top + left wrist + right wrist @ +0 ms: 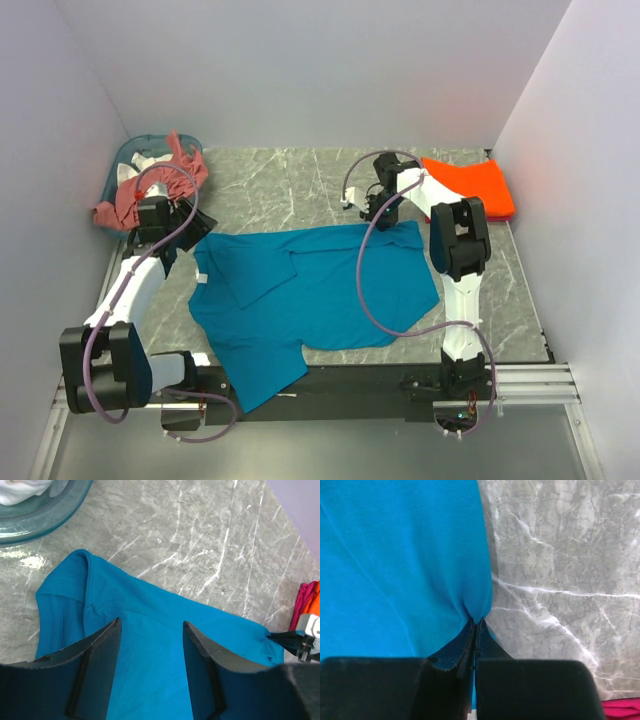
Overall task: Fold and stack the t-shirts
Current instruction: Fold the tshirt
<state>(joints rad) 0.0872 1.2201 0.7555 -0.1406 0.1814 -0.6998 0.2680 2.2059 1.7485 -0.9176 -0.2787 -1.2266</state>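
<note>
Top external: orange t-shirt (470, 187) folded flat at the worktop's far right corner, so looks done. Teal-blue t-shirt (320, 290) spread across mid-worktop, a flap turned over near its left side, lower part reaching over the near edge; folding barely begun, by the look of it. Salmon-pink t-shirt (118, 208) crumpled over the teal basket (128, 158) at the far left corner, not yet folded. Right gripper (476, 626): jaws pinched tight on the teal-blue shirt's far right edge. Left gripper (151, 630): jaws partly apart above the collar end, gripping nothing. Leaves at least three shirts to fold, then the stacking.
</note>
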